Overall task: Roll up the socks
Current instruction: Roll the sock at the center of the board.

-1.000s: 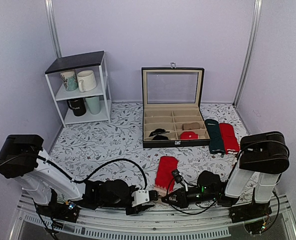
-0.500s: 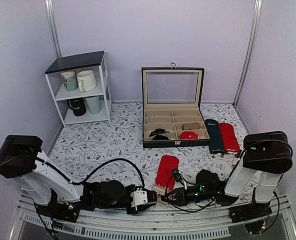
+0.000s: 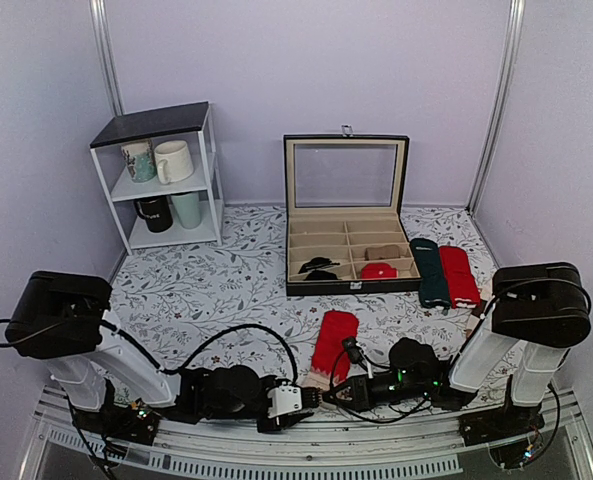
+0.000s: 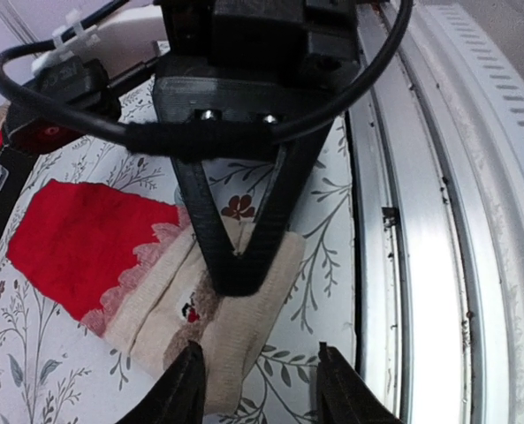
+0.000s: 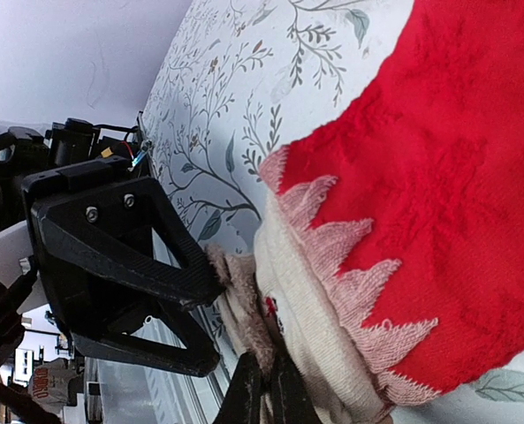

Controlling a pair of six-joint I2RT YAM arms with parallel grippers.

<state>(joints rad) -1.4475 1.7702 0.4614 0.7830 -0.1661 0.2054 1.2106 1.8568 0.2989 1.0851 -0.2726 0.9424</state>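
The right gripper (image 5: 263, 375) pinches the beige end of the long red knit socks (image 3: 333, 343) on the floral tabletop (image 3: 206, 290). The left gripper (image 4: 262, 362) sits parted at that same end.

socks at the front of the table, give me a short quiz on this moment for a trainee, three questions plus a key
1. True or false: the right gripper is shut on the beige end of the socks.
2. Where does the green sock lie with respect to the box? A) inside a compartment B) outside it, on its right side, next to a plain red sock C) on top of its lid
3. Fill in: the fingers of the left gripper stand ___.

Key: 1 true; 2 B; 3 open
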